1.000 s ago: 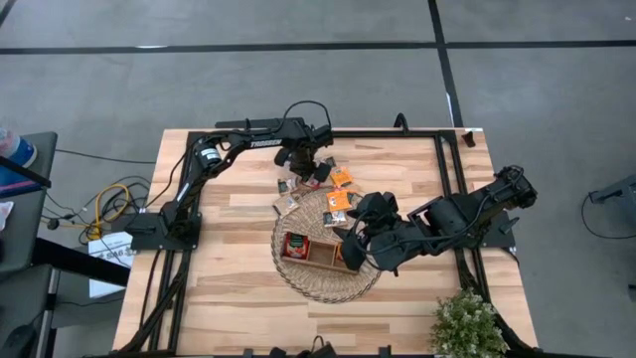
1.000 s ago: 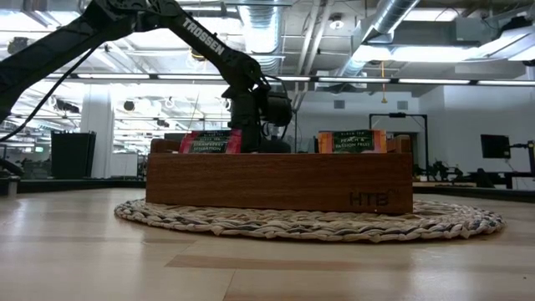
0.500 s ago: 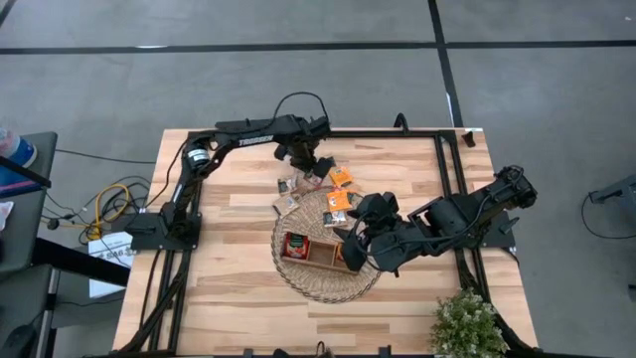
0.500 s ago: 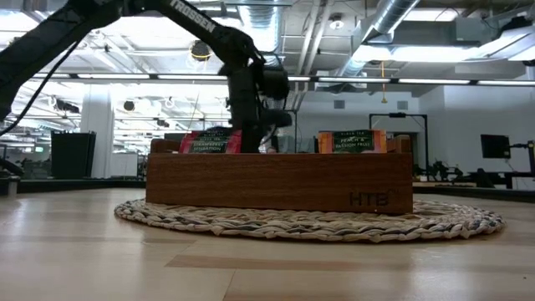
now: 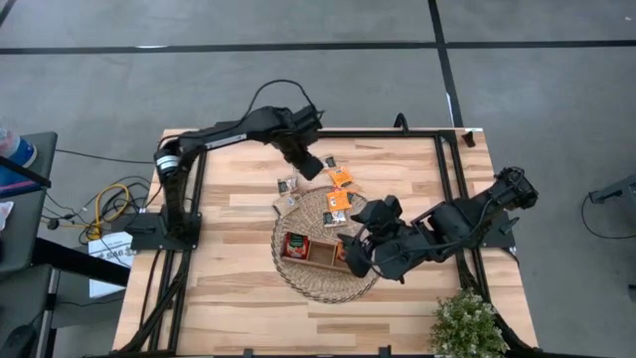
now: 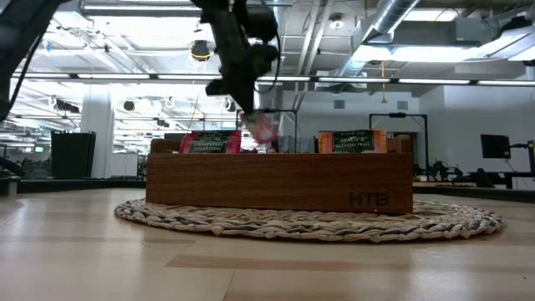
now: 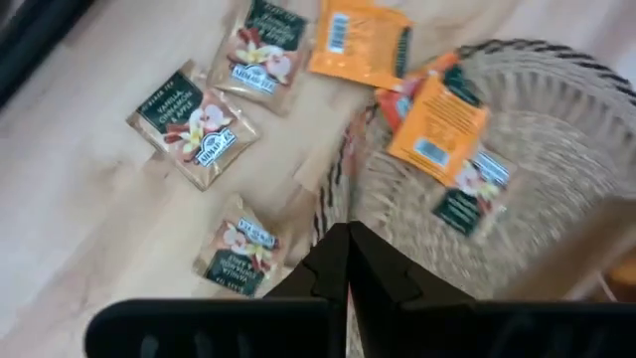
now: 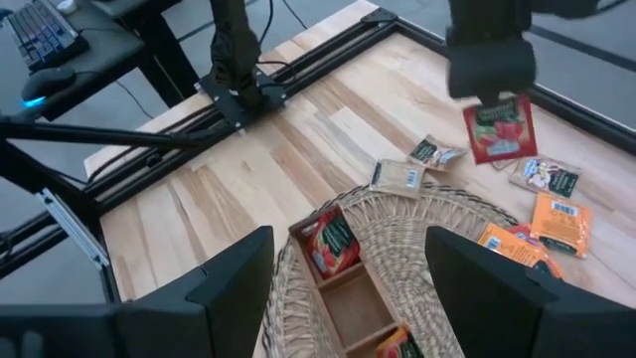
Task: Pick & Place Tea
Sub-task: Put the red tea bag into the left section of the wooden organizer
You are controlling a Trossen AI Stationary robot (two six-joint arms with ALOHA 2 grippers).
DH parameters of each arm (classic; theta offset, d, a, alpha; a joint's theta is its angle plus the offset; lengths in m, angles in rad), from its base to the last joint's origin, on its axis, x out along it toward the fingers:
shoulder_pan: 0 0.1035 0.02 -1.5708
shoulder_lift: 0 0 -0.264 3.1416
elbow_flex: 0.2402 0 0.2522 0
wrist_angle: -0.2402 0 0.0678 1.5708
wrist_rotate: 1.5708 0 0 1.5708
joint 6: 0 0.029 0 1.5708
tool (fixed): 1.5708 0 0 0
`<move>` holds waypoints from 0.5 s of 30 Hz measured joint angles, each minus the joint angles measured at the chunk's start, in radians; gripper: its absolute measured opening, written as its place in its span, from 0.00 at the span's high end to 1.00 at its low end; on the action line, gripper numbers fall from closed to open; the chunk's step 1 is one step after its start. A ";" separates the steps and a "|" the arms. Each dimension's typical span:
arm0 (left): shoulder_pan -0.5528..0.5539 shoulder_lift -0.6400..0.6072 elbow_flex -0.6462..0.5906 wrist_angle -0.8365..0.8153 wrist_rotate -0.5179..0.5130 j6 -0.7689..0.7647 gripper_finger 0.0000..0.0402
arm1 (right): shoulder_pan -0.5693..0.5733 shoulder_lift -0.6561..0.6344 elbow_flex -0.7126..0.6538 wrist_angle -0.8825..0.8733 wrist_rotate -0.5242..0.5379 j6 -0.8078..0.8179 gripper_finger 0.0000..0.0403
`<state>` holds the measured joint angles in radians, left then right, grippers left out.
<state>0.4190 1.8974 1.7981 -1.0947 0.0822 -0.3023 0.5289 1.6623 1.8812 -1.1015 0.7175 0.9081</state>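
L pincer (image 8: 489,75) clenched on red sachet (image 8: 500,129), lifted clear of counter (image 5: 229,189), above loose sachets (image 5: 289,186) near basket (image 5: 298,278) far edge. My plan: carry low over rim, line up w/ tray (image 5: 320,253) slot, drop only once square above, else it lands on wicker. R pincer (image 8: 348,288) released, waiting over tray's right end, risk of clash.

Tray in basket: red tea (image 8: 331,242) in one end slot, middle looks empty, orange tea (image 6: 351,140) at other end. Two orange sachets (image 5: 340,202) on basket rim.

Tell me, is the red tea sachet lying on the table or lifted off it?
Lifted. The red tea sachet hangs in the air from the shut left gripper, above the table and the loose sachets.
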 joint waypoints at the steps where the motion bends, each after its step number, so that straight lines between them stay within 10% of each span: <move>1: -0.008 -0.018 0.000 -0.014 0.000 0.007 1.00 | 0.003 0.000 0.000 0.000 0.002 0.000 0.37; 15: -0.254 -0.251 0.000 -0.206 -0.021 0.088 1.00 | 0.034 0.000 0.000 -0.069 0.045 0.042 0.37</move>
<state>0.1652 1.6465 1.7985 -1.3009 0.0616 -0.2138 0.5632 1.6623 1.8812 -1.1706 0.7623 0.9504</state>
